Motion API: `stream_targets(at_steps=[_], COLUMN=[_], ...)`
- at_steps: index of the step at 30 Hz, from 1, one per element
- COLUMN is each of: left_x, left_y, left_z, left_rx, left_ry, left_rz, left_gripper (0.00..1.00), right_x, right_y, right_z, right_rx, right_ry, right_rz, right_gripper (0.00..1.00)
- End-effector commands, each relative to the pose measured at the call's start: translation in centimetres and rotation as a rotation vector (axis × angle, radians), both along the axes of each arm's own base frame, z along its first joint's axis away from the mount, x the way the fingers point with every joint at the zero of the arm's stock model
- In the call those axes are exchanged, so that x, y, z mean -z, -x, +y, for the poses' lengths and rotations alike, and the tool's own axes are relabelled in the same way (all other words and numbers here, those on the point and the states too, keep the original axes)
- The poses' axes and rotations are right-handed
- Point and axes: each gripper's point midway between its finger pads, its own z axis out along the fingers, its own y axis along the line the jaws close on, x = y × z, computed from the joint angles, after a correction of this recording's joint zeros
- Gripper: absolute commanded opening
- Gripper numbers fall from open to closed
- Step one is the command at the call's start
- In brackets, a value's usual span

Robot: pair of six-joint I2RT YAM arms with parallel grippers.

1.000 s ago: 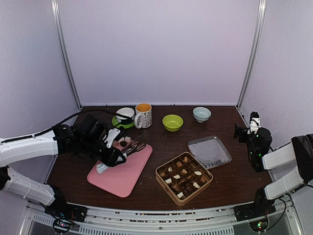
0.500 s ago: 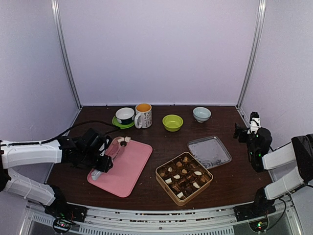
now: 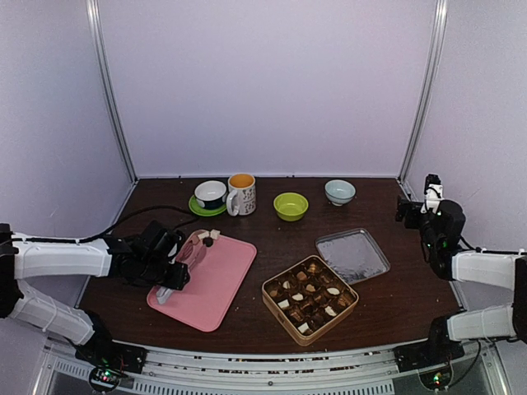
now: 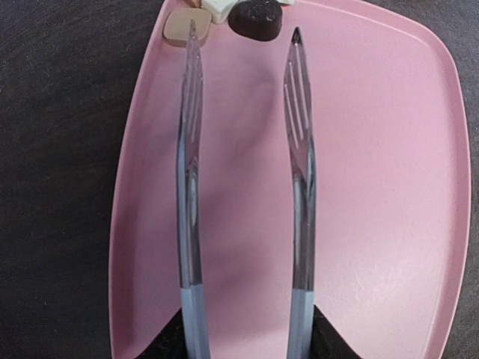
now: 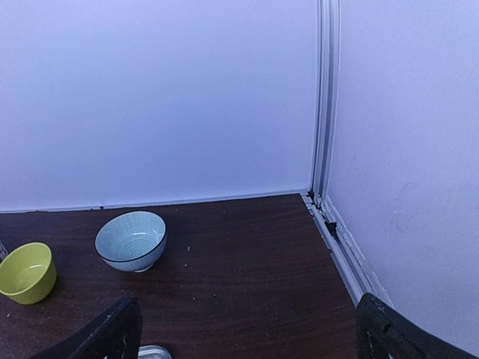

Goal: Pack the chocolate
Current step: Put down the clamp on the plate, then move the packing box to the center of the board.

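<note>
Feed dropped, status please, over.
Left gripper holding tongs, tips apart over pink tray. Right gripper open, empty. At least four chocolates at tray's far end, by tips. Path clear.

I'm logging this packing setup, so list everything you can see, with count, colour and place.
loose chocolates: at least four; tan, cream, dark brown; tray's far corner
packed chocolates: many; brown, cream; in the tin
tray: one, pink, left of centre
tongs: one, metal, over the tray
tin: one, gold, near centre
lid: one, silver, right of the tin
cup: one, white, on the saucer
saucer: one, green, far left
mug: one, white, beside the cup
bowls: one green, one pale blue, far side
left gripper: holds the tongs
right gripper: open, empty
</note>
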Motion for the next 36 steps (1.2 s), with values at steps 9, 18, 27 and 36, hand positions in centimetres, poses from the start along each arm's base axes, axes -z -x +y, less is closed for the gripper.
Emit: stream_targets(at_steps=[9,18,27,36], left_x=[-0.3,-1.4,-5.2,-8.0], left_y=[-1.5,-1.4,-1.6,-0.9], left_z=[-0.8,-0.2,-0.5,-3.0], left_rx=[-0.022,-0.026,0.005,0.140], left_ry=[0.037,0.042,0.134,0.286], left_rz=[-0.047,-0.087,-0.217,-0.295], left_gripper=[0.61,0.75,0.98,0.97], right_x=[5.1,6.0,7.6,12.1], right_y=[1.4,1.6,2.9,4.6], right_z=[2.6,2.0,0.9,4.1], right_rx=[-0.072,-0.001,0.139,-0.039], right_ry=[0.048,0.014,-0.130,-0.118], right_rz=[0.349,0.488,0.672,0.920], right_gripper=[0.99,1.00,1.00,0.81])
